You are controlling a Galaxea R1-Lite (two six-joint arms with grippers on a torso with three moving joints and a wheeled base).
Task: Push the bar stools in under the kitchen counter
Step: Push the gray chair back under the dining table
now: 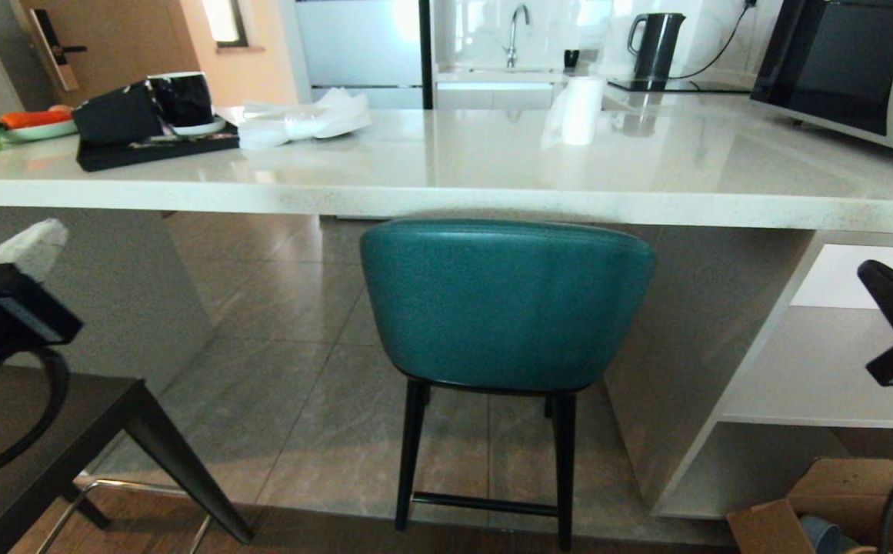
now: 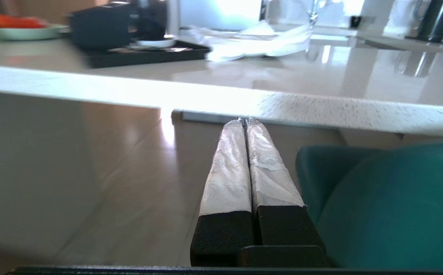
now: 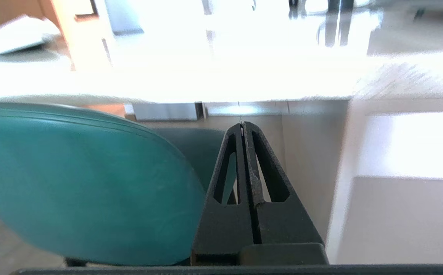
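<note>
The teal stool stands in the middle of the frame, its rounded back facing us and its top just under the front edge of the table. Its seat seems already tucked beneath the slab, with the black legs on the tiles below. At the lower left of the frame a second stool shows only a dark seat corner, a square leg and a chrome footrest; it sits nearer to us and looks to be not yet pushed in.

The left tool comes in at the left edge of the head view, well apart from the teal back, and its taped fingers are pressed together with nothing between them. In its wrist view the teal back lies off to one side, and the tips point at the table edge. The right tool is at the right edge of the head view, also pressed together and empty, with the teal back just beside it on its inner side and the white shelf beyond.

So the teal stool lies between the two arms, its back running across the frame from left to right. Neither tool touches it. The right one looks slightly nearer the teal back. For the dark stool, the left arm is plainly the closer, and I would expect that one to need the next shove toward the table.
</note>
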